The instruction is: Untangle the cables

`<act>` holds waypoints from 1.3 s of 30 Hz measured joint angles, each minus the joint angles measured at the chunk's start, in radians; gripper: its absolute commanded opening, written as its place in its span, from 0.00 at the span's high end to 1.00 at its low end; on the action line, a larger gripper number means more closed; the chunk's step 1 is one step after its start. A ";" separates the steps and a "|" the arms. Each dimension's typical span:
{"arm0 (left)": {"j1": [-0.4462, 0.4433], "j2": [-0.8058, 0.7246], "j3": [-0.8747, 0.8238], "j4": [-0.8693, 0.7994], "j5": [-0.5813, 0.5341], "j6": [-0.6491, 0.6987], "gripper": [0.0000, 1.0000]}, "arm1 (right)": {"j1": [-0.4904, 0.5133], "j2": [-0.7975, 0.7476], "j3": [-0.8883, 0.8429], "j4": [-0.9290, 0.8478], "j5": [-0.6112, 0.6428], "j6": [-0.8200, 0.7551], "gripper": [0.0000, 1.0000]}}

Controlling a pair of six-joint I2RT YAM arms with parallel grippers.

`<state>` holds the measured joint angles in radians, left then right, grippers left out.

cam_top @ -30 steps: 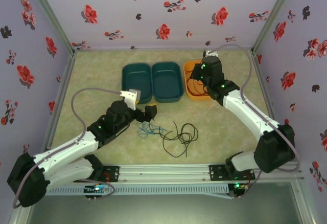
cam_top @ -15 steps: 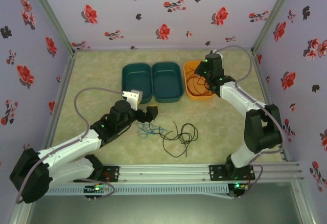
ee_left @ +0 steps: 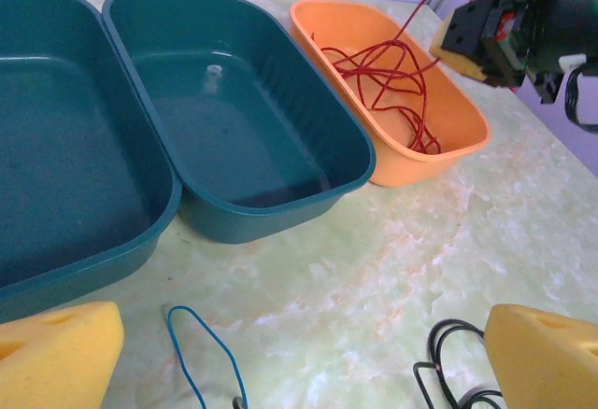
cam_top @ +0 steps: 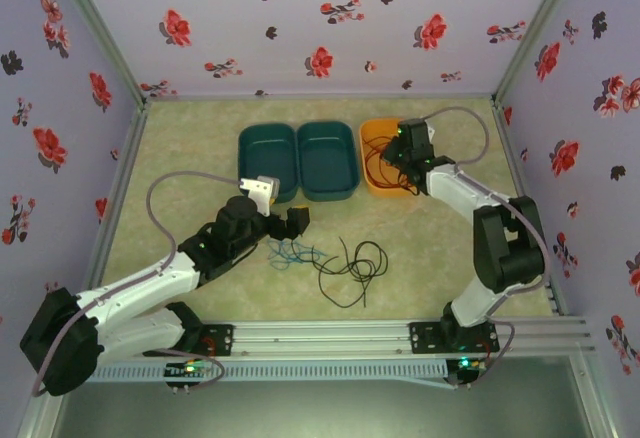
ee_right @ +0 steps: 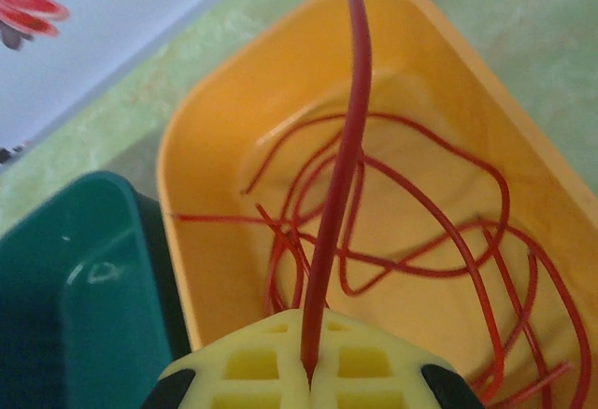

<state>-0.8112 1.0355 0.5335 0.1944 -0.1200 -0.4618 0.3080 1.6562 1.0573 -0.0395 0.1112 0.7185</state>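
- red cable (ee_right: 329, 204) mostly in orange tub (ee_right: 210, 148); right gripper (ee_right: 306, 367) clamps one strand
- blue cable (ee_left: 201, 344) and black cable (ee_left: 439, 376) on table (ee_left: 392, 269), under left gripper (ee_left: 299, 362), fingers wide apart
- light, limp wires; i would pinch a free end

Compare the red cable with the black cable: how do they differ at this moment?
The red cable lies looped inside the orange tray; the black cable lies on the bare table. One strand of the red cable is pinched in the shut right claw; no claw holds the black cable. Both are thin wires in loose loops.
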 measured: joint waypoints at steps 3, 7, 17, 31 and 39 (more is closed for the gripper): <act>0.000 0.000 0.000 0.000 0.000 0.000 0.00 | -0.001 0.022 -0.007 -0.019 0.000 0.009 1.00; 0.000 0.000 0.000 0.000 0.000 -0.003 0.00 | -0.001 0.055 -0.007 -0.050 0.000 0.016 1.00; 0.000 0.000 0.000 0.000 0.000 -0.003 0.00 | -0.001 0.087 -0.005 -0.121 -0.003 0.023 0.76; 0.007 0.037 0.014 -0.031 0.000 -0.047 0.00 | -0.001 -0.105 -0.005 -0.206 0.024 -0.064 0.55; 0.011 0.114 0.113 -0.190 -0.001 -0.084 0.00 | 0.063 -0.274 -0.041 -0.303 0.113 -0.126 0.49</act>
<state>-0.8001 1.1492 0.6464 0.0040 -0.1207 -0.5453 0.3714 1.3827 1.0164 -0.3424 0.2237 0.5922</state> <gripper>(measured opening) 0.996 0.500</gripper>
